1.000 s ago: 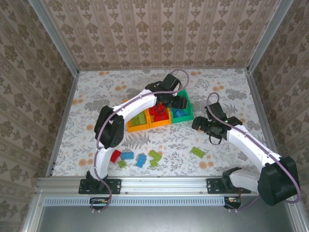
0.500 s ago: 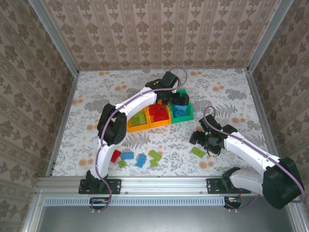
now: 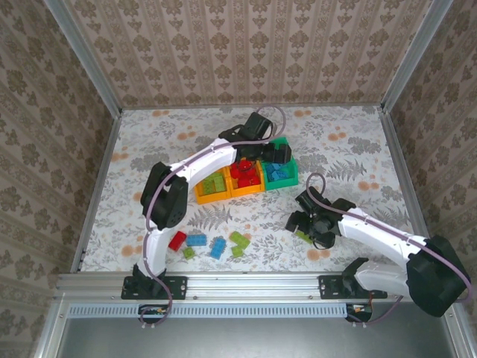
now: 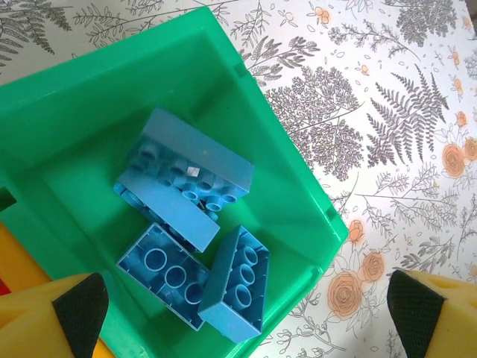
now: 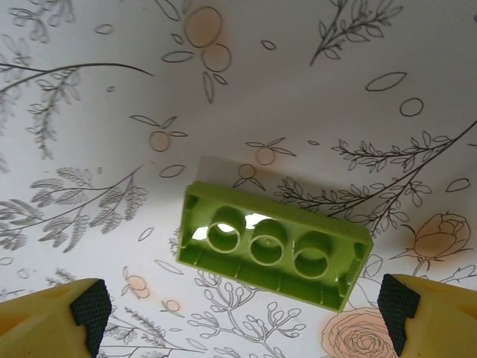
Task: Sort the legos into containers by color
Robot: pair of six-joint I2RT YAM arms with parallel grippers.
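In the left wrist view, four blue legos lie inside the green container. My left gripper hangs open right above them with nothing held. From the top view, that left gripper is over the green container, which sits next to two orange-yellow containers: one with red legos, one with lime legos. A lime lego lies upside down on the table. My right gripper is open just above it, its fingers wide on either side. The right gripper also shows from the top.
Several loose legos lie near the front left: a red one, blue ones and lime ones. Walls enclose the floral table on three sides.
My right arm has swung left and toward the near edge, coming down over the lone lime lego. My left gripper has stayed over the green container with little movement.
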